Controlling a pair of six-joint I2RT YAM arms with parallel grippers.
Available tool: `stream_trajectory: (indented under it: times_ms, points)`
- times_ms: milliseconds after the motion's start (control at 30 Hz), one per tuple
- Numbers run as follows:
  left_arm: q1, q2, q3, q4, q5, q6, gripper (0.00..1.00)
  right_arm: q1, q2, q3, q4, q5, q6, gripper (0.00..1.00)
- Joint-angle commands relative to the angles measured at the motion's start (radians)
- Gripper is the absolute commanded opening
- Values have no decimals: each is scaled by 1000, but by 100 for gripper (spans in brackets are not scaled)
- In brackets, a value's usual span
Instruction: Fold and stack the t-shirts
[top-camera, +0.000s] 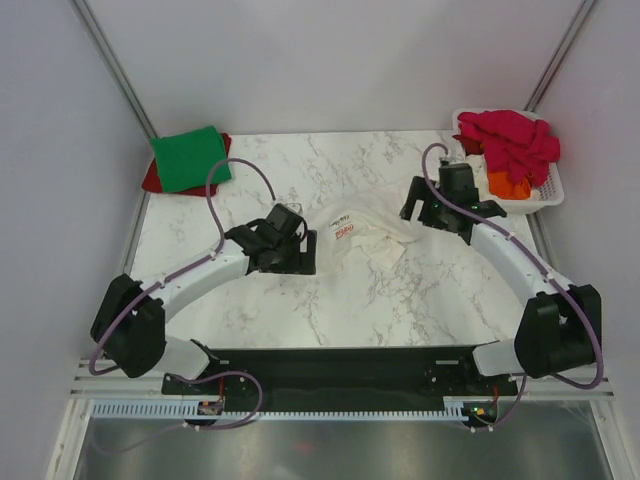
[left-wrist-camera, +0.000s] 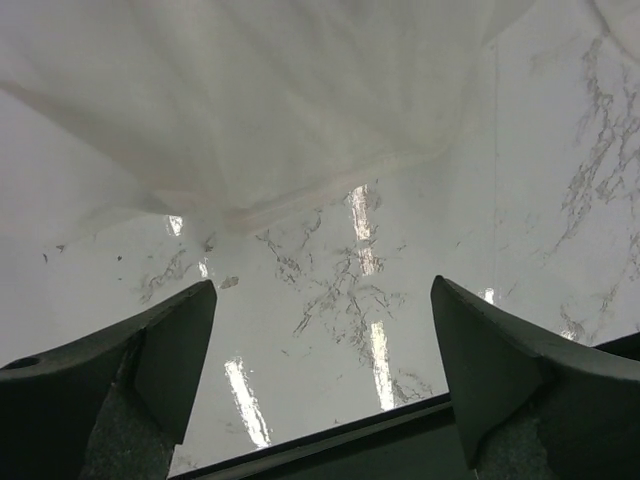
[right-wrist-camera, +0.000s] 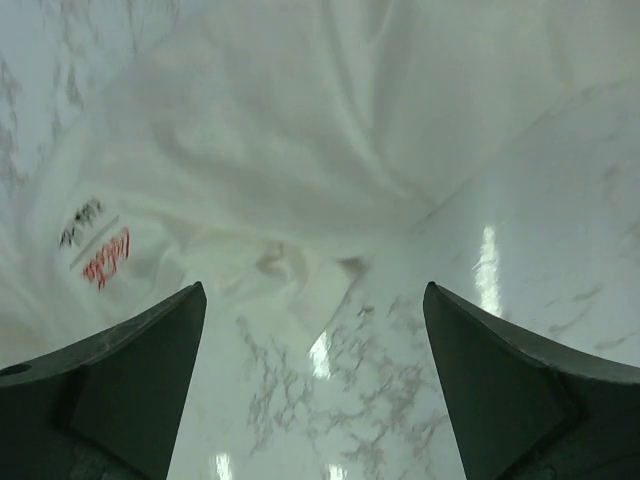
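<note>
We see the left pincer (left-wrist-camera: 323, 345) and right pincer (right-wrist-camera: 314, 350) both wide open, flanking the crumpled white shirt (top-camera: 366, 236) mid-frame on the bench (top-camera: 400, 300).

This is looking like a robotics lab cell: plain white panels (top-camera: 330, 60) on metal posts (top-camera: 112, 62) are enclosing a marble-patterned worktop (top-camera: 400, 310), while a left arm (top-camera: 190, 275) and a right arm (top-camera: 515, 260) are sitting bolted to a black base plate (top-camera: 340, 365), with cables (top-camera: 215, 190) trailing and a slotted duct (top-camera: 320, 408) running along the near edge.
</note>
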Motion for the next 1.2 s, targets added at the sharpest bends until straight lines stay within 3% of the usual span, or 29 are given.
stream_trajectory:
  times_ms: [0,100,133,233,300,467,600,767,867,1000,1033,1133,1167]
  points:
    - [13,-135,46,17,-98,-38,96,154,-17,-49,54,-113,19,98]
    - [114,-254,73,-78,-106,-6,98,338,27,-42,95,-110,54,97]
    - [202,-338,78,-99,-101,2,98,419,47,-21,109,-110,62,97]
    - [357,-491,73,-176,-84,49,98,528,171,73,160,-116,98,98]
    - [398,-553,60,-233,-149,86,100,587,306,178,200,-143,115,97]
    - [428,-716,-23,-280,-215,120,100,697,644,468,151,-189,91,96]
    - [433,-789,-43,-290,-224,112,100,757,818,703,92,-197,80,96]
    - [430,-806,-59,-281,-226,109,100,777,914,783,49,-179,75,93]
    - [431,-811,-68,-271,-226,109,100,794,921,783,39,-180,72,80]
    - [431,-825,-77,-262,-229,108,100,829,941,793,16,-177,60,39]
    - [431,-832,-79,-262,-233,106,100,834,944,800,6,-170,54,25]
    - [431,-843,-82,-261,-238,106,100,836,960,903,-64,-135,25,5]
    - [431,-845,-83,-261,-238,106,100,834,976,956,-143,-119,-24,2]
